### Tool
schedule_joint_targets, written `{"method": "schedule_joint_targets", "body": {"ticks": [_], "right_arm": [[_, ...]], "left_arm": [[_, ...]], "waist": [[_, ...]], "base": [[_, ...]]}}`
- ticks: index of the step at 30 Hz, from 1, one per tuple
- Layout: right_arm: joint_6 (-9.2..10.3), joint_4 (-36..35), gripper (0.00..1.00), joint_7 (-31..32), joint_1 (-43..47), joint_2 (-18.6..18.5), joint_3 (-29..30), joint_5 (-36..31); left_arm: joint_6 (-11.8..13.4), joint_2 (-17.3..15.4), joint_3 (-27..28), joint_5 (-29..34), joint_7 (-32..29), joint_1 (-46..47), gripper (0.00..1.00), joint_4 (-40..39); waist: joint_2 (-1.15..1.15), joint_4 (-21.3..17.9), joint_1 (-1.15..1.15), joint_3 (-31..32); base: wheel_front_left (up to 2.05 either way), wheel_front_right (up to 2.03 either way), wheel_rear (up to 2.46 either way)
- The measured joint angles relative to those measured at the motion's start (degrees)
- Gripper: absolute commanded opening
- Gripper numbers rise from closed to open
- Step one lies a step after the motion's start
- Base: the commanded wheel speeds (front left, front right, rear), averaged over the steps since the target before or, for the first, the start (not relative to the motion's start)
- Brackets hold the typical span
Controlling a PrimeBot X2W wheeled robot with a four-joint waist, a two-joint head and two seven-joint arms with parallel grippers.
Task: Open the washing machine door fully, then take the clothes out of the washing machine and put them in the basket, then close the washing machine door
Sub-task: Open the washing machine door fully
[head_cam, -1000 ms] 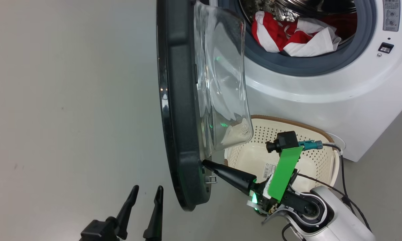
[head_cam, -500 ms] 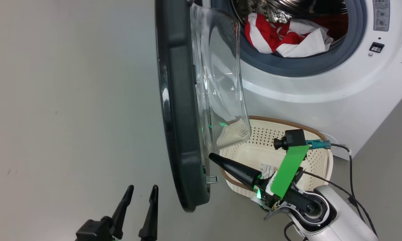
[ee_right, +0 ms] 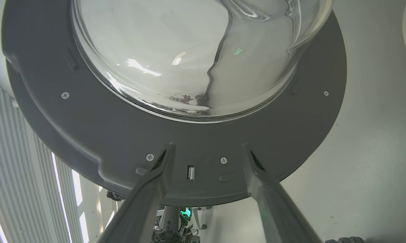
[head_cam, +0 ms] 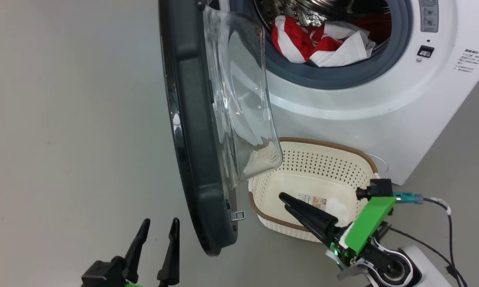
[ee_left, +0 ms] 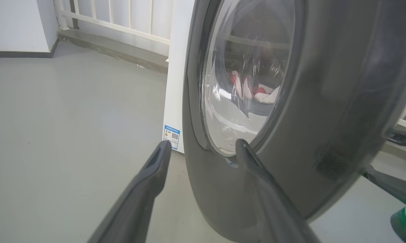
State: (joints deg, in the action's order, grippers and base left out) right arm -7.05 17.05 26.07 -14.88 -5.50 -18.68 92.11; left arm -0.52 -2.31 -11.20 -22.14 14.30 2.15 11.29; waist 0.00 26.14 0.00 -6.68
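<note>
The washing machine door (head_cam: 191, 139) stands swung out, edge-on in the head view, its glass bowl (head_cam: 239, 111) bulging toward the washing machine (head_cam: 343, 107). Red and white clothes (head_cam: 319, 44) lie in the drum mouth. The basket (head_cam: 373, 165) sits on the floor below the opening with no clothes in it. My right gripper (head_cam: 287, 199) is open over the basket's near rim, apart from the door; it faces the door's inner rim (ee_right: 122, 135) and latch. My left gripper (head_cam: 160, 221) is open, holds nothing, and sits beside the door's outer face (ee_left: 324, 101).
Grey floor (head_cam: 64, 139) spreads wide to the left of the door. A blue label (ee_left: 172, 136) marks the machine's lower corner. Cables (head_cam: 442, 211) trail from my right wrist beside the basket. A white railing (ee_left: 122, 17) and wall stand behind the machine.
My right gripper's tip has come off the door's inner rim and drawn back to the right, over the basket. The head camera has moved, shifting the whole picture left.
</note>
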Motion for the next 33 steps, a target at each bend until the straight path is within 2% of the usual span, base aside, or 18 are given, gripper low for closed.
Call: {"method": "schedule_joint_targets", "body": {"ticks": [19, 25, 26, 33], "right_arm": [[0.00, 1.5, 1.00, -9.8, 8.1, -2.9, 3.3, -4.2], [0.00, 3.6, 1.00, -18.7, 8.9, -5.7, 2.9, -10.2], [0.00, 4.8, 1.00, -21.6, 8.9, -6.2, 2.3, -11.3], [0.00, 7.7, 1.00, -29.9, 8.9, -8.8, -3.1, -15.2]], "left_arm": [[0.0, 0.0, 1.5, 0.1, 0.0, -0.1, 1.00, 0.0], [0.0, 0.0, 1.6, 0.1, 0.0, -0.5, 1.00, 0.0], [0.0, 0.0, 1.7, 0.1, 0.0, -0.9, 1.00, 0.1], [0.0, 0.0, 1.8, 0.1, 0.0, -1.1, 1.00, 0.3]], "waist": [[0.00, -2.7, 0.00, 0.8], [0.00, -3.1, 0.00, 1.1], [0.00, -3.2, 0.00, 1.2], [0.00, -3.3, 0.00, 1.8]], "base": [[0.00, 0.00, 0.00], [0.00, 0.00, 0.00], [0.00, 0.00, 0.00], [0.00, 0.00, 0.00]]}}
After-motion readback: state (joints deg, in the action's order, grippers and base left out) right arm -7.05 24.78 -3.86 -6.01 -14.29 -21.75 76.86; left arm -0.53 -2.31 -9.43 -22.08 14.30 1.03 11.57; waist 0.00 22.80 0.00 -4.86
